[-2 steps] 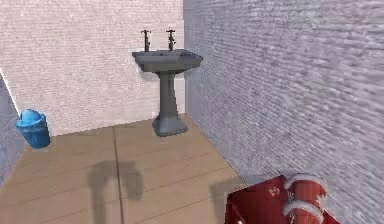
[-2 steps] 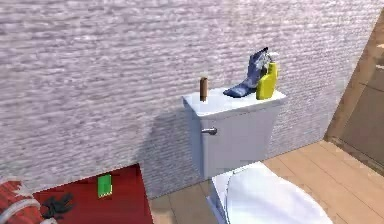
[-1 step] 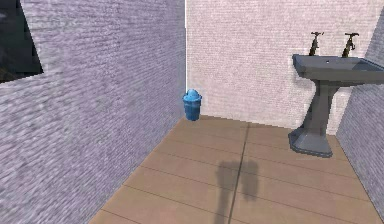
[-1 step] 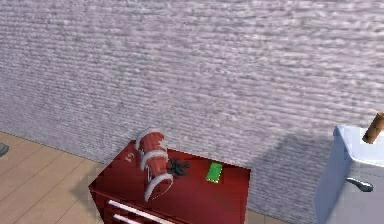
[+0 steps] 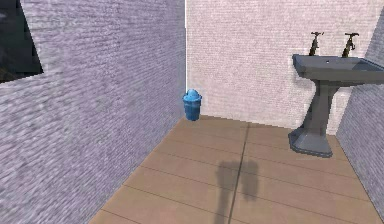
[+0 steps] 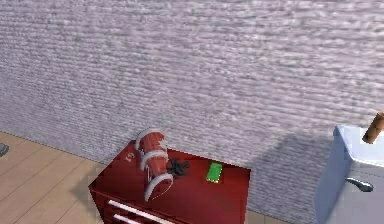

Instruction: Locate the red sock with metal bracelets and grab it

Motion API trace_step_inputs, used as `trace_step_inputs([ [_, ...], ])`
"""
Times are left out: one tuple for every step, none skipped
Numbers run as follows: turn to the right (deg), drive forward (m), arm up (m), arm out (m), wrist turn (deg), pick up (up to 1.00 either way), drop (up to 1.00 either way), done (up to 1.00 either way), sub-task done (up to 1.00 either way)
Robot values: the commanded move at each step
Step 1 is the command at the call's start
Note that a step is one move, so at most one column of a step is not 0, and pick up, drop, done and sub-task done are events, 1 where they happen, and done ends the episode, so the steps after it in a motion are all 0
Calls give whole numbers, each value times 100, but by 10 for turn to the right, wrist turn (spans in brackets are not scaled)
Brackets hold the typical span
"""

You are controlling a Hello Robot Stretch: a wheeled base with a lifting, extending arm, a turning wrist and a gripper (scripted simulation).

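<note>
A red sock (image 6: pixel 152 166) ringed with pale, metallic-looking bands lies curled on top of a red chest of drawers (image 6: pixel 236 188) in the arm side view, toward the chest's left end and close to the grey brick wall (image 6: pixel 200 70) behind it. Just to the sock's right sits a small dark thing (image 6: pixel 180 167), too small to name, and beyond that a flat green thing (image 6: pixel 214 173). A white toilet tank (image 6: pixel 345 180) stands to the right of the chest. The pincer's state, and where it stands relative to the sock, cannot be told. In the forward view, a blue bin (image 5: pixel 192 106) stands in the corner of a wooden floor (image 5: pixel 200 180), with a dark pedestal sink (image 5: pixel 335 68) and its two taps (image 5: pixel 316 42) on the right.
</note>
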Motion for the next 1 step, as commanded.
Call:
trace_step_inputs([
  [0,0,12,0,0,0,0,0,0],
])
